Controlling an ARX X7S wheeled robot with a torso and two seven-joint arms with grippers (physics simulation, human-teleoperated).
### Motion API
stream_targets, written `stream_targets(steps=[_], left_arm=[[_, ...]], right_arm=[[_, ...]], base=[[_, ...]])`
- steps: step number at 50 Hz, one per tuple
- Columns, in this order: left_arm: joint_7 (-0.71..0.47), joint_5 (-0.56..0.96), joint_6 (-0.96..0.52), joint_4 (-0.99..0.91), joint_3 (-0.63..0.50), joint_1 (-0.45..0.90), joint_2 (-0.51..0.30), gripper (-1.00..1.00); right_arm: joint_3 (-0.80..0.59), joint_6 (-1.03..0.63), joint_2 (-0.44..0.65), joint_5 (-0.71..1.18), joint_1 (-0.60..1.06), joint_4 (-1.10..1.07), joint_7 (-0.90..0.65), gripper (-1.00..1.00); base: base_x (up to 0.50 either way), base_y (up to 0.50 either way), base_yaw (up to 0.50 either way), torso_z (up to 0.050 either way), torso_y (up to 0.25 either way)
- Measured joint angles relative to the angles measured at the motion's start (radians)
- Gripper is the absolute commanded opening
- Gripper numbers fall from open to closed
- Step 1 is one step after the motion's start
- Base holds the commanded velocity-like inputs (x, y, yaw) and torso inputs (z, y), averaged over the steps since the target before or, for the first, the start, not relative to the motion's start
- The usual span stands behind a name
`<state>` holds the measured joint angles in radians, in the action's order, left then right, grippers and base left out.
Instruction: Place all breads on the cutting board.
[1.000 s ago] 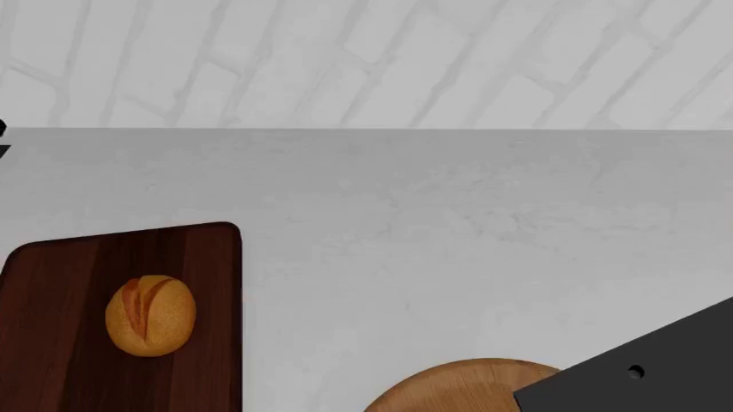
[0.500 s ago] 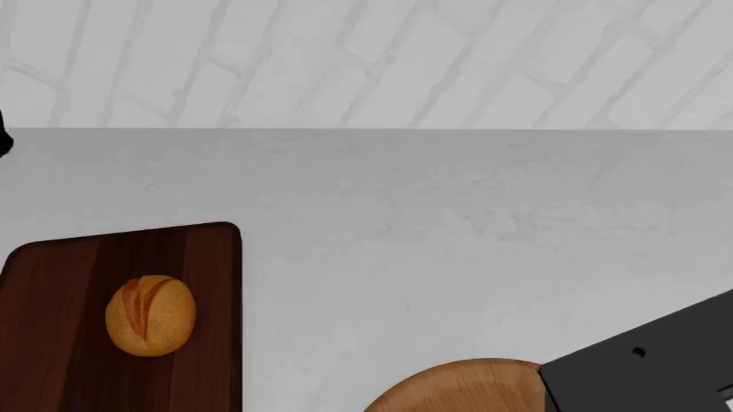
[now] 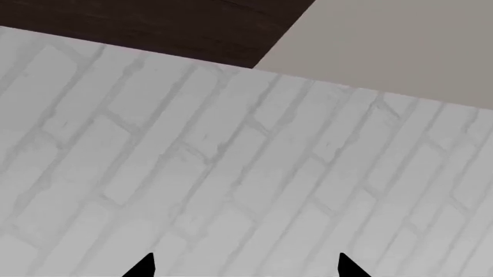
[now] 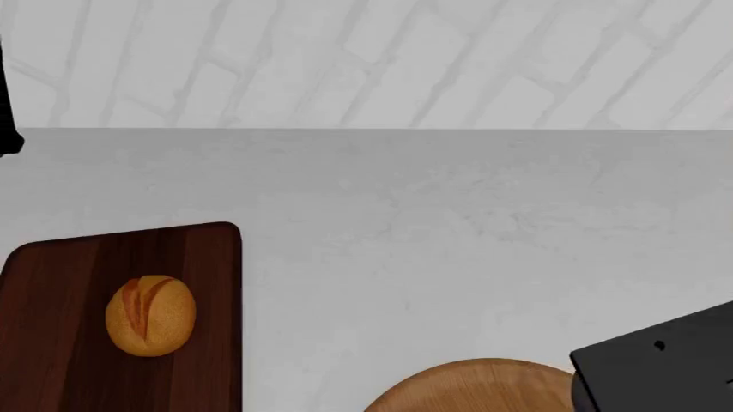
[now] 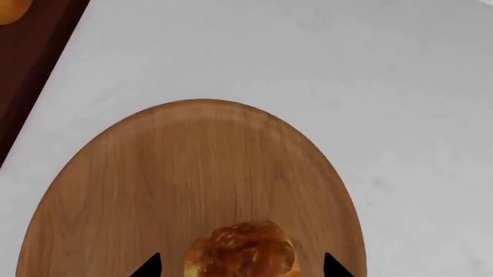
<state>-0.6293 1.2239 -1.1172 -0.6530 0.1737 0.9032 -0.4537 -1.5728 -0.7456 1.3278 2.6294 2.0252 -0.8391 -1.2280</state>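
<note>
The smooth oval bread (image 4: 150,315) with a slash lies on the dark reddish-brown cutting board (image 4: 69,343) at the left of the head view. The crusty, browner bread (image 5: 241,249) sits on a round light-brown wooden plate (image 5: 193,173) in the right wrist view. My right gripper (image 5: 240,266) is open, with one black fingertip on each side of the crusty bread and apart from it. My left gripper (image 3: 244,268) is open and empty and faces the white brick wall. In the head view only the right arm's black body (image 4: 658,369) shows; the crusty bread is out of frame, below the bottom edge.
The round plate (image 4: 458,390) lies on the white counter at the head view's bottom edge, right of the board. The brick wall (image 4: 366,60) backs the counter. A sliver of the left arm (image 4: 6,103) shows at the far left. The board's edge (image 5: 31,57) lies beside the plate.
In the head view the right arm's black body has slid right, uncovering more of the plate. The left arm's sliver at the left edge has grown taller. The smooth bread has not moved.
</note>
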Motion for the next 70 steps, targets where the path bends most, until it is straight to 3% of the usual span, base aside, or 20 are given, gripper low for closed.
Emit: stream_targets(steps=[70], left_arm=[[-0.012,-0.005,0.036,0.0,-0.037,0.004,-0.024,1.0]], right_arm=[[-0.062,0.078,0.099,-0.274,-0.216,-0.02,0.187,1.0]], base=[[0.0,0.0,0.0,0.0,0.0]])
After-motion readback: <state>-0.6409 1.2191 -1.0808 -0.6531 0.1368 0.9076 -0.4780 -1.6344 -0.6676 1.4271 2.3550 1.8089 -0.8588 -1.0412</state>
